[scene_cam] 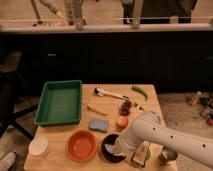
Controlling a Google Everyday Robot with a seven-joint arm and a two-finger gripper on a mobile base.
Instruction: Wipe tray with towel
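perhaps a lab: wooden table point(56, 134) before dark cabinets point(100, 60).

My arm point(150, 134) is covering most of my gripper point(118, 150), which is sitting closed down at the dark bowl point(104, 153) nr the table's front edge. I can't tell if it's gripping anything. Only a pale-blue fingertip is peeking out there. Arm's running out of view at right. A yellowish obj point(142, 154) is lying half hidden under it, too blurry to ID.
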